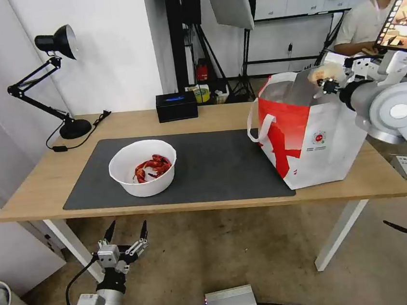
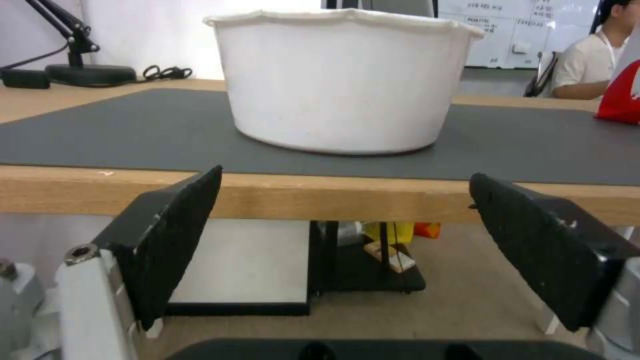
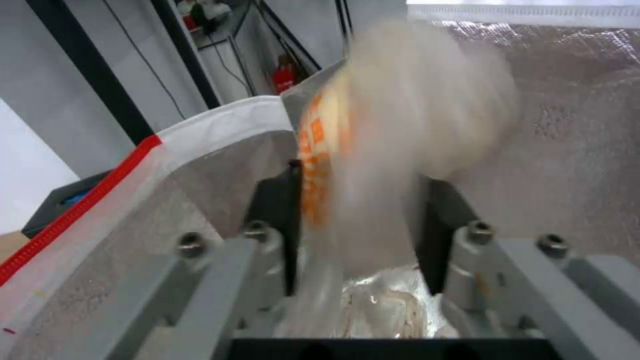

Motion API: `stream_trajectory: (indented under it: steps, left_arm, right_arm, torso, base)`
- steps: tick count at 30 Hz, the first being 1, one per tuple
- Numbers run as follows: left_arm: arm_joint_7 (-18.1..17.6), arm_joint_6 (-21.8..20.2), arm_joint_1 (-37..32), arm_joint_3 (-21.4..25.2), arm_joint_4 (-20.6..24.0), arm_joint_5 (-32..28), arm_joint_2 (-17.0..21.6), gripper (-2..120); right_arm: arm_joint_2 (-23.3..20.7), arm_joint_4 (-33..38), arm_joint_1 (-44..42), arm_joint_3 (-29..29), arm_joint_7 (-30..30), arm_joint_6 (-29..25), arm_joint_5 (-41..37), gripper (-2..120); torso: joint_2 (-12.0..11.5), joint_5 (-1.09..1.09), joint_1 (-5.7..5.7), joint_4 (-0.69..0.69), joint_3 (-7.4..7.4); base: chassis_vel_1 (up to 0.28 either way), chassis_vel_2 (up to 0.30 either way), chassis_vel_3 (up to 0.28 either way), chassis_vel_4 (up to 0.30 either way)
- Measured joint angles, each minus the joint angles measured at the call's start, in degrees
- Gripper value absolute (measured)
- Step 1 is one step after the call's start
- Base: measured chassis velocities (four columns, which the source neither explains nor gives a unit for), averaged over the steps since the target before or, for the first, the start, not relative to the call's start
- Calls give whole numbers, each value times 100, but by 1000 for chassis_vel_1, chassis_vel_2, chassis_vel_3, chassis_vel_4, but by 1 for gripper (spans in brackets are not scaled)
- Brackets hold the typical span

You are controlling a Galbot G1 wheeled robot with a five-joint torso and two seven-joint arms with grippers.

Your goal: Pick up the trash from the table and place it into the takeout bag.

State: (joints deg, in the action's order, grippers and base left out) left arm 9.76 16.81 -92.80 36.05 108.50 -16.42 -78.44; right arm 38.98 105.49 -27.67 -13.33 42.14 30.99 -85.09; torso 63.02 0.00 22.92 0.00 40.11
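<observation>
Light-wood table (image 1: pixel 37 187) — right gripper (image 1: pixel 325 84), opening to release the clear bag (image 1: pixel 326 71), hangs above the takeout bag (image 1: pixel 308 136) for dropping; left gripper (image 1: pixel 125 238) spread empty.

Left gripper (image 2: pixel 347 235) sits below the table (image 2: pixel 320 197) front edge, jaws spread wide, both black ribbed pads (image 2: pixel 177 240) empty, nothing between them. White bowl (image 2: pixel 343 82) straight ahead on the dark grey mat (image 2: pixel 133 135), near the mat's front edge, upright, contents hidden by its wall. Black lamp base (image 2: pixel 90 74) and cable at the far end of the tabletop. Red-and-white corner of the takeout bag (image 2: pixel 620 97) at the frame edge, on the mat, well apart from the bowl. Under the table: white panel (image 2: pixel 247 260), dark stand, small items, unclear.
</observation>
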Motion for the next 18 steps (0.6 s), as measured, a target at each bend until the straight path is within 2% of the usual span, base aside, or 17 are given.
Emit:
stream_trajectory:
  steps: [1,2,6,7,9,10,11,13,14,16,17,18]
  left_arm:
    - [0,2,-1,-1,-2,2,0,100]
    - [0,2,-1,-1,-2,2,0,100]
    - [1,4,8,-2,-2,4,-2,100]
    - [1,4,8,-2,-2,4,-2,100]
    - [1,4,12,-2,5,5,-3,100]
    - [1,4,12,-2,5,5,-3,100]
    - [2,4,13,-2,8,5,-4,100]
    - [3,4,14,-3,10,6,-10,100]
    - [3,4,14,-3,10,6,-10,100]
    - [3,4,13,-4,12,9,-15,100]
    - [3,4,13,-4,12,9,-15,100]
    - [4,4,12,-4,13,9,-15,100]
  right_arm:
    - [0,1,-7,-8,0,-3,4,41]
    - [0,1,-7,-8,0,-3,4,41]
    - [5,20,-37,-30,5,-15,17,61]
    - [5,20,-37,-30,5,-15,17,61]
    - [9,35,-50,-40,2,-23,36,72]
    - [9,35,-50,-40,2,-23,36,72]
    - [13,61,-69,-48,-45,-55,62,78]
    - [33,121,-156,-57,-367,-336,355,86]
    - [33,121,-156,-57,-367,-336,355,86]
    - [48,214,-341,-39,-982,-902,1123,97]
    - [48,214,-341,-39,-982,-902,1123,97]
    - [55,241,-437,-21,-1237,-1171,1512,99]
  torso:
    - [0,0,0,0,0]
    - [0,0,0,0,0]
    - [0,0,0,0,0]
    - [0,0,0,0,0]
    - [0,0,0,0,0]
    - [0,0,0,0,0]
    - [0,0,0,0,0]
    - [0,0,0,0,0]
    - [0,0,0,0,0]
    - [0,0,0,0,0]
    - [0,0,0,0,0]
    - [0,0,0,0,0]
  base:
    - [0,0,0,0]
    - [0,0,0,0]
    - [0,0,0,0]
    - [0,0,0,0]
    - [0,0,0,0]
    - [0,0,0,0]
    - [0,0,0,0]
    - [0,0,0,0]
    - [0,0,0,0]
    - [0,0,0,0]
    - [0,0,0,0]
    - [0,0,0,0]
